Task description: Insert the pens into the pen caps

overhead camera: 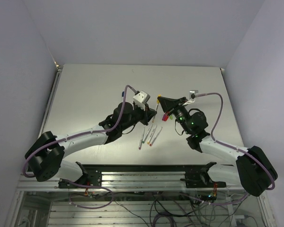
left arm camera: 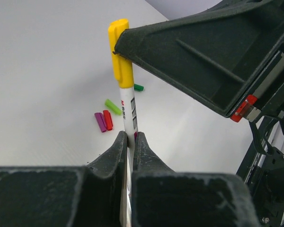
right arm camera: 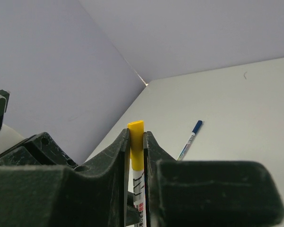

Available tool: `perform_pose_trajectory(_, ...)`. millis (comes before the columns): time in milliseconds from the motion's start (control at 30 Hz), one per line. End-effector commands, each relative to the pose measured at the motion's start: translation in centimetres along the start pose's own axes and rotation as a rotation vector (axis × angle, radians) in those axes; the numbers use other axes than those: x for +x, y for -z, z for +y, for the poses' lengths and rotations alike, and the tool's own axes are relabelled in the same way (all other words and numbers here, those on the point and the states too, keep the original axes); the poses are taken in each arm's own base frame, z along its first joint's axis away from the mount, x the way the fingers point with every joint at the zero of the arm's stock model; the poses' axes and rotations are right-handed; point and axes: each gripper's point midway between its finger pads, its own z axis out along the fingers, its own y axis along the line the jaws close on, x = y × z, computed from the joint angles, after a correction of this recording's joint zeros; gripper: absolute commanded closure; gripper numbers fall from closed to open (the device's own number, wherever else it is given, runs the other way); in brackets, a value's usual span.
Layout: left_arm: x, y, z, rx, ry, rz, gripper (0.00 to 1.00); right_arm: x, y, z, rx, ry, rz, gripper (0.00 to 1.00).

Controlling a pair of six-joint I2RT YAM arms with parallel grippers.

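Observation:
My left gripper (left arm camera: pixel 129 135) is shut on the white barrel of a pen (left arm camera: pixel 128 111) and holds it above the table. The yellow cap (left arm camera: pixel 120 54) sits on that pen's top end. My right gripper (right arm camera: pixel 136 133) is shut on the yellow cap (right arm camera: pixel 137 146), with the pen's barrel (right arm camera: pixel 139 189) running down between its fingers. In the top view the two grippers meet at mid-table, the left (overhead camera: pixel 151 112) and the right (overhead camera: pixel 162 100), with the yellow cap (overhead camera: pixel 158 98) between them. Loose purple (left arm camera: pixel 100 122), red (left arm camera: pixel 108 119) and green (left arm camera: pixel 113 107) caps lie on the table below.
Several loose pens (overhead camera: pixel 149 135) lie side by side in front of the grippers. A pen with a blue cap on it (right arm camera: pixel 191 138) lies on the table. A small dark green piece (left arm camera: pixel 138 87) lies beyond the caps. Red and green caps (overhead camera: pixel 166 116) lie under the right gripper.

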Motion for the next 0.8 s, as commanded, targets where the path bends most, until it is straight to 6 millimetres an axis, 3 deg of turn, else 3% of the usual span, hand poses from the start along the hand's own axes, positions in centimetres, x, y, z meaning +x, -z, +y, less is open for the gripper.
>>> perform_pose_trajectory(0, -13.9, 2.3, -1.2, 0.025, -0.034, -0.454, 0.93, 10.2, 3.9, -3.3, 0.108, 0.018, 0.382, 1.0)
perform_pose_trajectory(600, -15.6, 3.1, 0.9, -0.022, -0.027, -0.517, 0.93, 14.0, 3.8, -2.4, 0.072, 0.014, 0.503, 1.0)
perform_pose_trajectory(767, -14.7, 2.7, 1.6, -0.045, -0.026, -0.484, 0.93, 12.7, 2.4, -2.2, 0.08, 0.047, 0.455, 1.0)
